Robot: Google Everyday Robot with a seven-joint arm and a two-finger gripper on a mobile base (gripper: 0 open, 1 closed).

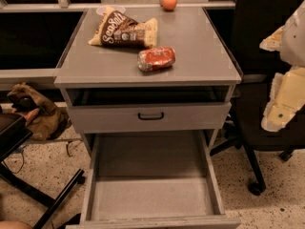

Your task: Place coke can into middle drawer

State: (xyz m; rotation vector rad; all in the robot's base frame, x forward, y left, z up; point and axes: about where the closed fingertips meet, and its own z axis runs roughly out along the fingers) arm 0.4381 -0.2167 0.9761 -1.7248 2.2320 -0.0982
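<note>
Plainly laid out in the camera view, seen from above and in front: a grey table [200, 56] with drawers stacked beneath its top.

Lying on its side on the table top, toward the front edge and a little right of middle: the coke can [157, 59]. Long axis nearly left to right, tipped slightly so that the right end sits a touch farther back than the left. Silvery end showing at the left, red wall with whitish markings turned upward. Not in any drawer.

Just behind and to the left of the can, near but apart: a brown chip bag [125, 31], lying flat. At the far back edge, well apart from the can: a round orange fruit [168, 1].

Under the top, a dark open slot, then a closed grey drawer front [109, 118] bearing a black handle [150, 116]. Below that, pulled out toward the camera: the middle drawer [151, 197], flat grey floor and low side walls in full sight.

At the right edge, off to the side of the table and well apart from the can: the gripper [285, 99], pale cream, in front of a black office chair [252, 128]. Open or closed: open.

On the speckled floor at the left: a brown bundle [40, 111].
</note>
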